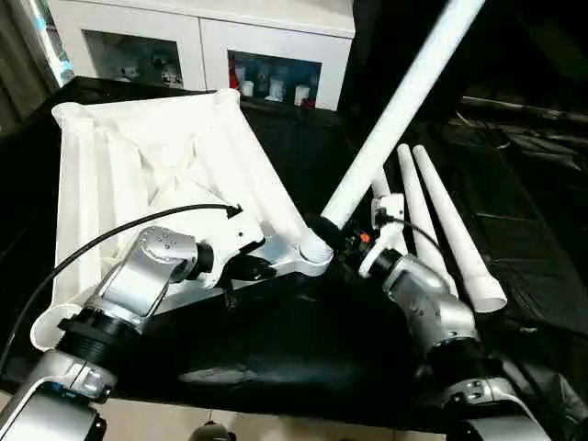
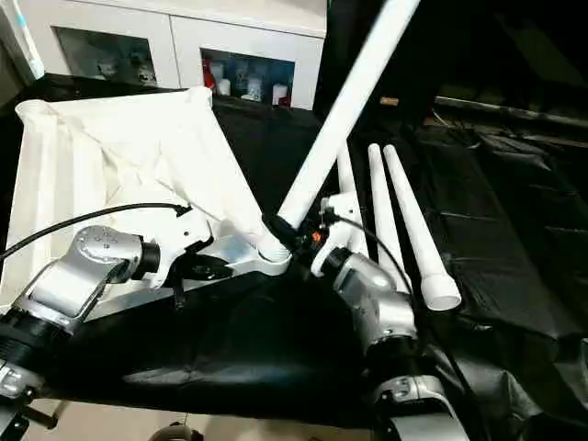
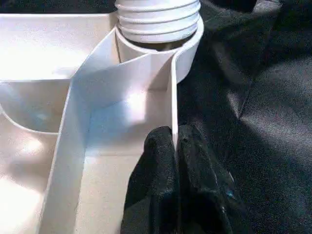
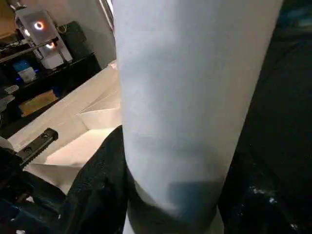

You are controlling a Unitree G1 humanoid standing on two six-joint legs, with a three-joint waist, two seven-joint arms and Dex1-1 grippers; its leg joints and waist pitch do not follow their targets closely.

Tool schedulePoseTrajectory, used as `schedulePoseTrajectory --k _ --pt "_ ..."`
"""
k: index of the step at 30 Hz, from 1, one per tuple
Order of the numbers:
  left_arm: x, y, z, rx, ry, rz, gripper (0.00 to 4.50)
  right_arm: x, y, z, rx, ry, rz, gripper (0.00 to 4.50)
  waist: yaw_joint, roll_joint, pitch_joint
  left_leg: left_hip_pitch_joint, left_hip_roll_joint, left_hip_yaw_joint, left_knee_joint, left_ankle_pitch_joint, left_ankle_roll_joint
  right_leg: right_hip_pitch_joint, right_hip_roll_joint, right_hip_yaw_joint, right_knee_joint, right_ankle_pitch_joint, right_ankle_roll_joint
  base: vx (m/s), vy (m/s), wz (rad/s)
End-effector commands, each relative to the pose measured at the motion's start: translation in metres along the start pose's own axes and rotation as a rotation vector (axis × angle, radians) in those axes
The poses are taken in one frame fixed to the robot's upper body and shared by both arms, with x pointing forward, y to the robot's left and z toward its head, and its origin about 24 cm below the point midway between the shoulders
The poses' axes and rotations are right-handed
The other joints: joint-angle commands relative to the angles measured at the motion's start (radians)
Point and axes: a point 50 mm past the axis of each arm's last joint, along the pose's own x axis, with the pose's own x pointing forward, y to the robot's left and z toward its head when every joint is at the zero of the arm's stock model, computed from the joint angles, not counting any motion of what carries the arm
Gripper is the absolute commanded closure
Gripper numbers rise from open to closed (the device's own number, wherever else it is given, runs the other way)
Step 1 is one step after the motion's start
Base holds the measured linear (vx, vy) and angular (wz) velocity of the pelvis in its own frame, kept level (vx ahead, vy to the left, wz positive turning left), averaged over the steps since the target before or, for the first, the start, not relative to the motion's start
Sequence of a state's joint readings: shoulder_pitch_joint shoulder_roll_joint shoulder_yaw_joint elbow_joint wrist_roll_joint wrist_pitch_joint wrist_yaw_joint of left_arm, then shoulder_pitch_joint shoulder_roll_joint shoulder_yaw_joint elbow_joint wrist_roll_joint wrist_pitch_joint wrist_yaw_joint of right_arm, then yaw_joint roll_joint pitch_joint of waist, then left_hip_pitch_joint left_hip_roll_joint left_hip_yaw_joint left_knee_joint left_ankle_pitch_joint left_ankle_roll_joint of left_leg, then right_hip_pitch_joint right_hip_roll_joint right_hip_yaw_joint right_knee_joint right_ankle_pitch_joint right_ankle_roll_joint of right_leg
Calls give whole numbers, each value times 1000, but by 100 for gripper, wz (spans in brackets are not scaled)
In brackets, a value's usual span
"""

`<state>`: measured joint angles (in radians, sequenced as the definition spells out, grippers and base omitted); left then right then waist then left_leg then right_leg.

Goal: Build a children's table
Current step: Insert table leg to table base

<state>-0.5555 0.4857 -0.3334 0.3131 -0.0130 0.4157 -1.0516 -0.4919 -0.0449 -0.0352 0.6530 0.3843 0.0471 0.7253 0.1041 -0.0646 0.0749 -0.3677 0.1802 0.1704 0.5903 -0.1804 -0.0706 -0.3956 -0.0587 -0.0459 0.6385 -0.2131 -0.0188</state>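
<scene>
Right now the white tabletop (image 1: 138, 175) lies upside down on the black cloth (image 1: 303, 349), with its ribbed underside facing up. One long white leg (image 1: 395, 110) sticks up at a slant, and its ridged end sits at the round corner socket (image 3: 187, 53). The right gripper (image 1: 338, 241) is wrapped around this leg just above the socket, squeezing it between its black fingers (image 4: 100, 180). The left gripper (image 3: 175, 146) is pinched tight on the thin rim of the tabletop, right beside that same socket. Three more white legs (image 1: 450, 230) lie on the cloth just past the right gripper. Behind the tabletop stands a white cabinet (image 1: 202, 37) with glass doors.
</scene>
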Motion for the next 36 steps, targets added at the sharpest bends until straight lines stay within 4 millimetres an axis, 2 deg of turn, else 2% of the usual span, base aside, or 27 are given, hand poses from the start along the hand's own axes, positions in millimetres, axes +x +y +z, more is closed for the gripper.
schedulePoseTrajectory --k 1,3,5,6,9,11,15,18,25,31,36 --pt "0 2 5 28 11 -4 450 -26 -17 -38 42 144 -136 257 -5 33 -53 19 57 -20 -91 -309 -35 32 -94 56 -99 -267 -199 0 0 0" --pt "0 3 5 28 12 -5 450 -26 -16 -39 28 140 -137 257 -6 33 -52 19 57 -21 -93 -315 -34 31 -91 55 -100 -276 -197 0 0 0" --pt "-1 4 4 31 14 -5 450 -26 -14 -41 -25 155 -122 257 -5 42 -53 20 57 -22 -93 -319 -35 31 -93 56 -100 -278 -198 0 0 0" --pt "-1 4 4 32 15 -4 450 -25 -12 -43 -58 168 -107 257 -6 40 -52 19 56 -21 -94 -321 -36 31 -92 55 -102 -285 -195 0 0 0" --pt "-2 6 4 35 19 -3 450 -24 -9 -45 -106 196 -75 257 -7 43 -53 22 57 -21 -96 -322 -33 31 -92 55 -105 -291 -193 0 0 0" --pt "-2 6 4 37 21 -3 450 -23 -9 -45 -121 210 -68 257 -8 43 -52 21 58 -23 -98 -331 -32 32 -92 55 -106 -295 -195 0 0 0" --pt "-1 7 5 42 23 -7 450 -21 -12 -42 -163 240 -43 257 -11 37 -46 27 56 -24 -102 -367 -28 30 -96 57 -118 -403 -176 0 0 0" --pt "-1 7 5 45 22 -11 450 -20 -13 -39 -186 265 -17 257 -10 36 -45 29 58 -25 -102 -362 -24 27 -98 59 -122 -431 -168 0 0 0" --pt "-1 6 4 52 25 -30 450 -17 -14 -33 -244 368 104 257 -12 34 -47 24 59 -22 -102 -329 -12 31 -94 57 -115 -372 -185 0 0 0" --pt "-2 6 4 54 28 -31 450 -14 -14 -29 -289 435 178 258 -14 30 -46 24 59 -23 -102 -332 -11 31 -95 57 -116 -393 -183 0 0 0" --pt "-2 6 3 60 34 -32 450 -12 -13 -27 -313 476 233 258 -17 27 -46 23 60 -21 -102 -318 -2 31 -96 58 -115 -368 -190 0 0 0"
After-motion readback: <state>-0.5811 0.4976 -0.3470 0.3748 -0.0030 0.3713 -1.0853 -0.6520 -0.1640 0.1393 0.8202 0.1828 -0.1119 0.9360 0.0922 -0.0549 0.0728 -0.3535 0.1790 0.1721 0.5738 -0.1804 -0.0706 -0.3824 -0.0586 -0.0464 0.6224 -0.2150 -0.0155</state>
